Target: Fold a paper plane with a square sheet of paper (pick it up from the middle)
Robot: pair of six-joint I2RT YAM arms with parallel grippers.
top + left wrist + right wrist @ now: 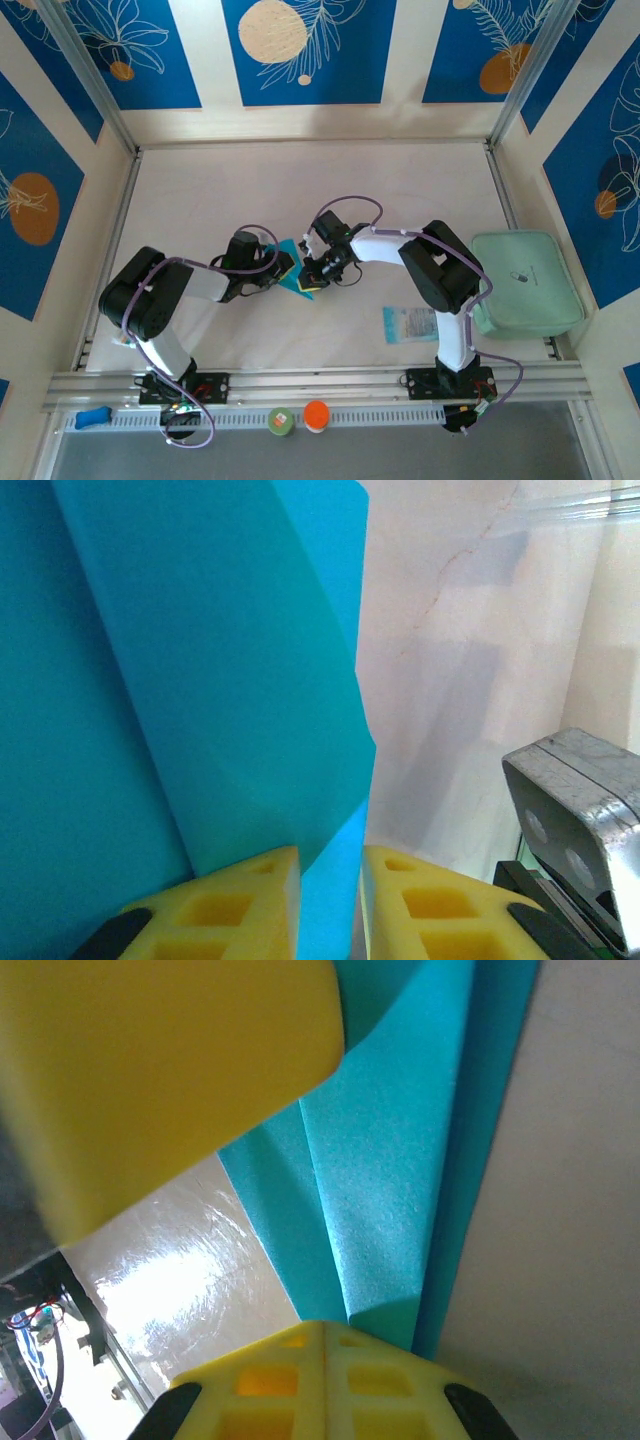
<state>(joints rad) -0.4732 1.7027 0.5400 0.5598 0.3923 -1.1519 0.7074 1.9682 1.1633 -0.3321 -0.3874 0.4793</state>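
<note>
Pinching folded square sheet of paper: right tool.

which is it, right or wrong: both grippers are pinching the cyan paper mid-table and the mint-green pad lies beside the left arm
Wrong on two points: the top view shows the mint-green pad at the table's right edge, beside the right arm. Also, only the right gripper pinches the cyan paper mid-table.
</note>
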